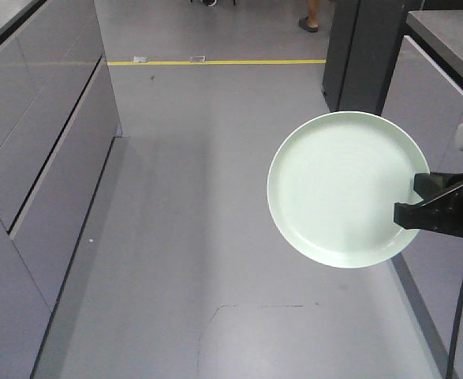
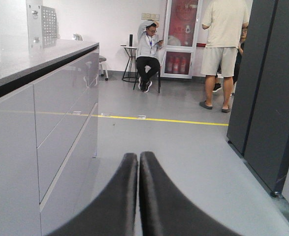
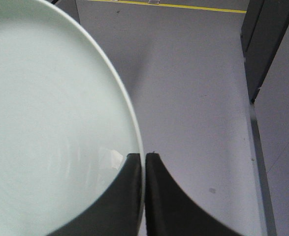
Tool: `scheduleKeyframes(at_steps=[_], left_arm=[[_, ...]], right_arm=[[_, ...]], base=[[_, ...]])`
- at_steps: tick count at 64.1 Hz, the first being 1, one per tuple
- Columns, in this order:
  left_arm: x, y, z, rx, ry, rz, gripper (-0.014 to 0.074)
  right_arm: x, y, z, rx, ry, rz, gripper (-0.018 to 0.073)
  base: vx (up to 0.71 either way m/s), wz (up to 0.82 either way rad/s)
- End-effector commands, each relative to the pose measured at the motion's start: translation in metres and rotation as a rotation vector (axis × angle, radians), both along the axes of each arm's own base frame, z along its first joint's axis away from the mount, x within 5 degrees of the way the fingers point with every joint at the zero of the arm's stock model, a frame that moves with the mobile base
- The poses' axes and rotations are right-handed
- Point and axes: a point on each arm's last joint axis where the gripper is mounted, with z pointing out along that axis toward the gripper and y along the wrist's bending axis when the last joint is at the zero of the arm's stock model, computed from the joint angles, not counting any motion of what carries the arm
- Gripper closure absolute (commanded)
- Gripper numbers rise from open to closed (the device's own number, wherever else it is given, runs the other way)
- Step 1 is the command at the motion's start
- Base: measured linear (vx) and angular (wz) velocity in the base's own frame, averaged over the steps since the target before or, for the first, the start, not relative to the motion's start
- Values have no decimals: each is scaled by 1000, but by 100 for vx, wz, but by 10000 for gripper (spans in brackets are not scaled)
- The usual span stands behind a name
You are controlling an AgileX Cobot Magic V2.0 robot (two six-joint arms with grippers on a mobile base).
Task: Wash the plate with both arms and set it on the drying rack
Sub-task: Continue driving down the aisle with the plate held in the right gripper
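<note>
Front view: round, smooth mint plate [image 1: 341, 185] held in the air over the grey floor [image 1: 199, 237]; right tool [image 1: 406, 197] clenched on its right rim.
Left wrist: left tool [image 2: 138, 156] clenched, curved black fingers pressed together.
Right wrist: glossy plate rim pinched between the right tool's tips.

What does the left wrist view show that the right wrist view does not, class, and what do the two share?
Only the left wrist view shows the left tool, shut and empty, a grey counter, a seated person and a standing person. Only the right wrist view shows the plate, its rim pinched by the right tool. Both show the grey floor and the yellow line.
</note>
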Motion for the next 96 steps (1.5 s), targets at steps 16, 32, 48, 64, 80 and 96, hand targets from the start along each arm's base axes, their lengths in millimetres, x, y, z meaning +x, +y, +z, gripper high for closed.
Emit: scheduleKeyframes(at_steps=[16, 32, 48, 64, 80, 96], left_arm=[[-1, -1, 3, -2, -78, -10, 601], [-1, -1, 3, -2, -78, -10, 601], [-1, -1, 3, -2, -78, -10, 601], [-1, -1, 3, -2, -78, -10, 601], [-1, -1, 3, -2, -78, -10, 601], [-1, -1, 3, -2, -78, -10, 601]], right_arm=[[1, -3, 19, 7, -110, -33, 568], [1, -3, 19, 7, -110, -33, 568], [1, -3, 19, 7, -110, -33, 568], [1, -3, 19, 7, -110, -33, 568], [1, -3, 19, 7, -110, -33, 568], [1, -3, 19, 7, -110, -33, 568]], base=[[14, 2], [13, 2], [12, 1], [10, 0], [9, 0], [9, 0]])
